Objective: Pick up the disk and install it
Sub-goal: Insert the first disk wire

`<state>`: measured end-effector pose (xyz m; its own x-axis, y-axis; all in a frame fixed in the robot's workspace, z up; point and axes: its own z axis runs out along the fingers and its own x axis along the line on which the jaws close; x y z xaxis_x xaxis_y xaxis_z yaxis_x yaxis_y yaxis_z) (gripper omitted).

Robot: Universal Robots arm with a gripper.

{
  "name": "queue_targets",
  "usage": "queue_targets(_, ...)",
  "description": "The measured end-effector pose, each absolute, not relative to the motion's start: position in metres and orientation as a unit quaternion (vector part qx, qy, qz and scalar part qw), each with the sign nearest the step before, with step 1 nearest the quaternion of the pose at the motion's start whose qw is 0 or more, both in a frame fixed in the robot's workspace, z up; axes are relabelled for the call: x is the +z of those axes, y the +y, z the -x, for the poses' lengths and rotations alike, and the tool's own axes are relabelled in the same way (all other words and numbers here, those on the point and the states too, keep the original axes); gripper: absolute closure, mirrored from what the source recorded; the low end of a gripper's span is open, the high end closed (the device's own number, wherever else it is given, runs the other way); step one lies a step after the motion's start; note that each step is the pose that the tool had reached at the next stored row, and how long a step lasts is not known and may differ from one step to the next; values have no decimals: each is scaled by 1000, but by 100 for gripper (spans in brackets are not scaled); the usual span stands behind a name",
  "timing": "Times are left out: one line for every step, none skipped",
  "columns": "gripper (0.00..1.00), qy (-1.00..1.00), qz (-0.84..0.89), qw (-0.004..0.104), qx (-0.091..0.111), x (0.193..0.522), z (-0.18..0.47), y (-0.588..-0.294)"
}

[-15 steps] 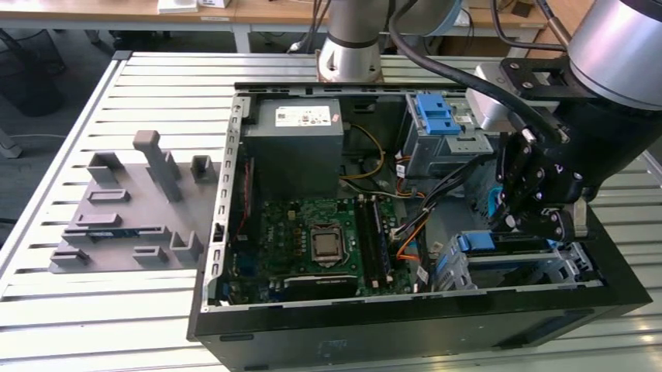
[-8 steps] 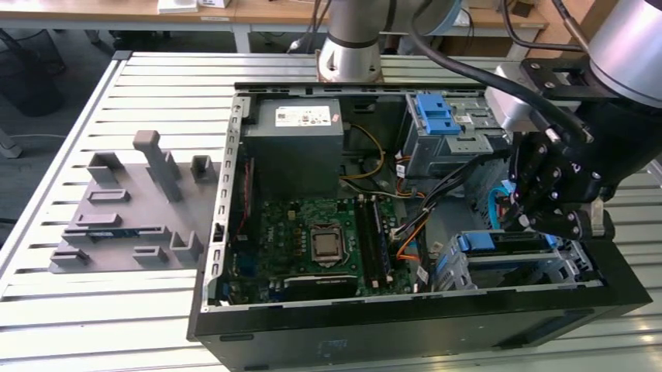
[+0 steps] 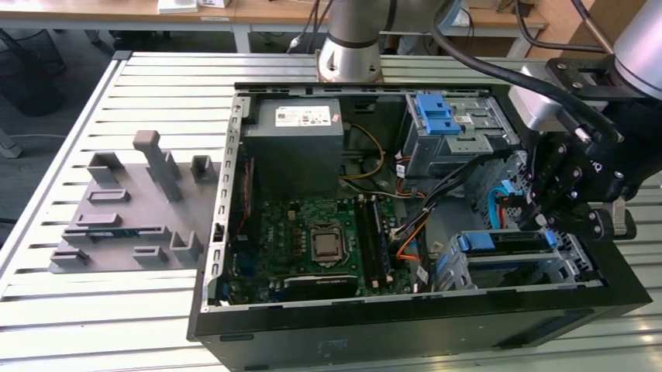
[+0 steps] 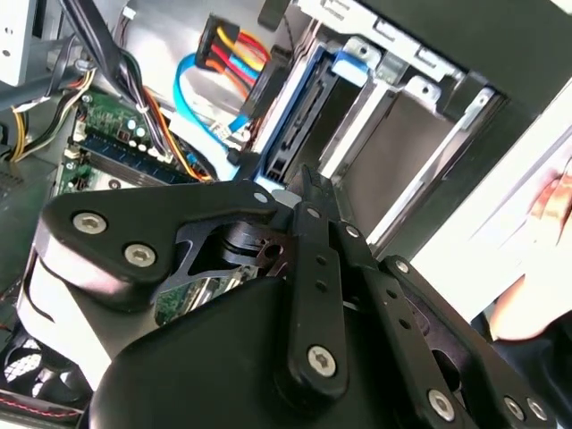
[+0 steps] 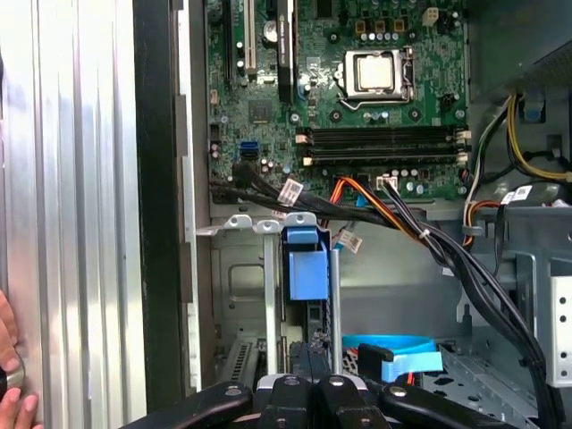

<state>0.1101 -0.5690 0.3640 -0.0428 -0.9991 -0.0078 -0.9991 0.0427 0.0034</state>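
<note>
Disk [image 4: 295,112] sits in its bay [image 4: 429,107] just ahead of your clenched gripper [image 4: 302,183]; a crooked push could jam its rails [image 4: 308,80] or snag cables [image 4: 234,55].

Exterior view overhead, both wrist views close inside case [image 3: 393,333]

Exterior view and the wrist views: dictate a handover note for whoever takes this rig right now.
Black claw: down inside the open black computer case, at the grey metal drive cage; shut.
The flat silver hard-drive disk with blue side rails stands on edge in a cage slot, right by the claw.
Done: the disk is picked up and in the slot.
Left: full seating cannot be confirmed; check it.
Note: a person's hand is beside the case in the first wrist view.
</note>
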Motion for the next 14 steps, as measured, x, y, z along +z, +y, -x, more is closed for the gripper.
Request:
queue_targets(89,722,692,2,4,364,-111,-569)
queue_targets(89,722,692,2,4,364,-113,-569)
queue_targets(89,722,692,2,4,364,-113,-569)
queue_targets(89,722,692,2,4,364,-113,-569)
queue_targets(89,722,692,2,4,364,-113,-569)
queue_targets(89,722,692,2,4,364,-113,-569)
queue_targets(89,722,692,2,4,365,-113,-569)
queue_targets(89,722,692,2,4,365,-113,-569)
queue_targets(89,722,692,2,4,366,-114,-569)
queue_targets(89,722,692,2,4,366,-114,-569)
queue_targets(89,722,692,2,4,366,-114,-568)
queue_targets(89,722,692,2,4,366,-115,-568)
queue_targets(89,722,692,2,4,366,-116,-567)
queue_targets(89,722,692,2,4,366,-118,-567)
